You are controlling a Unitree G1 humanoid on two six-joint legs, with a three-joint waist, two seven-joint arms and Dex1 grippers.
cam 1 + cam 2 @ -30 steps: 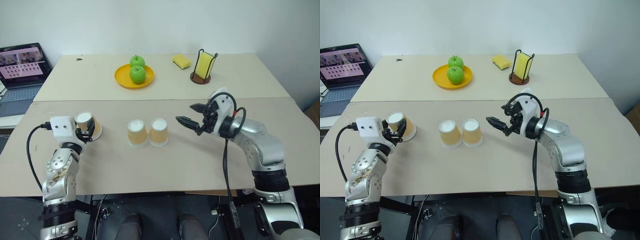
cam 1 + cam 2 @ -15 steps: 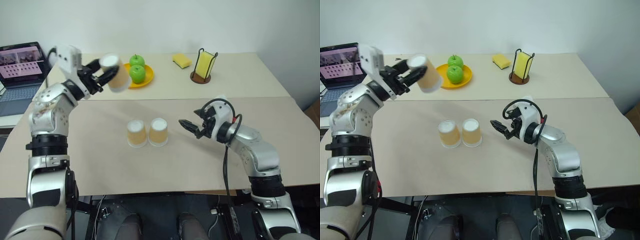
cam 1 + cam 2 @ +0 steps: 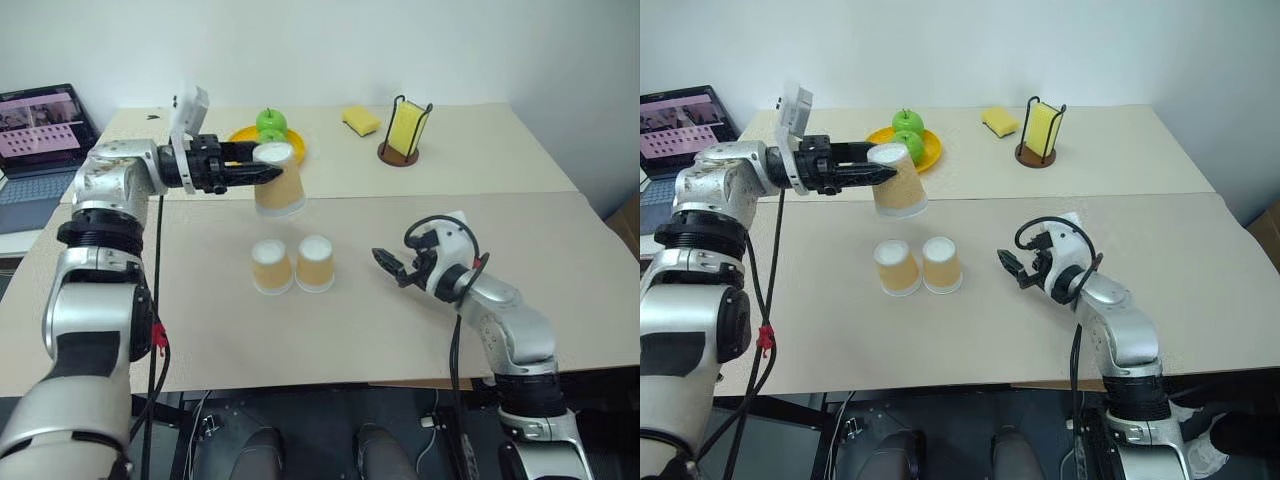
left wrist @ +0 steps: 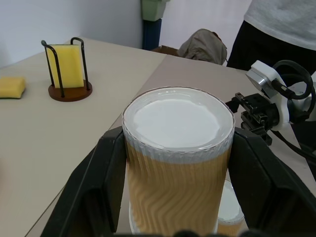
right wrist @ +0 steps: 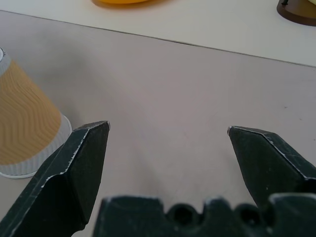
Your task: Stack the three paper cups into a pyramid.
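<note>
L gripper (image 3: 262, 174) clamps third cup (image 3: 279, 181) upside down, white base up, above and behind the two base cups (image 3: 293, 264), which stand touching on bench (image 3: 350, 320) so it can bridge them. R gripper (image 3: 392, 266) waits wide, empty, beside the pair.

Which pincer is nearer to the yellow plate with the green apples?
Left. The left pincer holds a paper cup just in front of the yellow plate; the right pincer hovers much nearer the robot.
</note>
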